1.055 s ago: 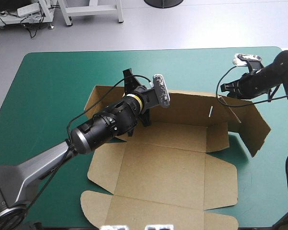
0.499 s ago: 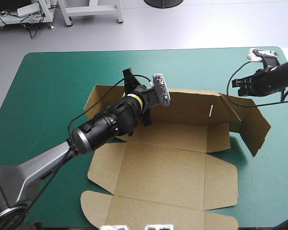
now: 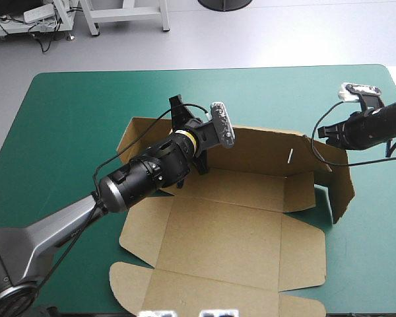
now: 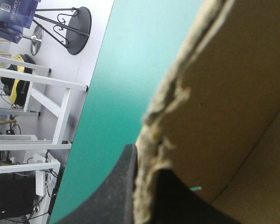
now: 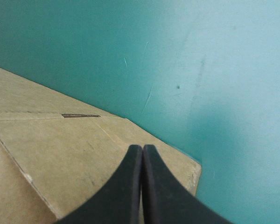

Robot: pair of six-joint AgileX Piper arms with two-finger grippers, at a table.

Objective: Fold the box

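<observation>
Basically mid-fold: box (image 3: 231, 231) centre-frame, back wall (image 3: 264, 148) raised and pinched by left gripper (image 4: 144, 161). Right gripper (image 5: 142, 148) closed on nothing, upper right by the end flap (image 3: 340, 188), probably just off it. Next up: nudge that flap inward, tuck.

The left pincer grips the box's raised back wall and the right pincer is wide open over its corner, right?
Not quite: the right pincer is shut, fingers meeting in a point over a corner of the box; the right wrist view shows it. The left pincer does grip the back wall.
</observation>
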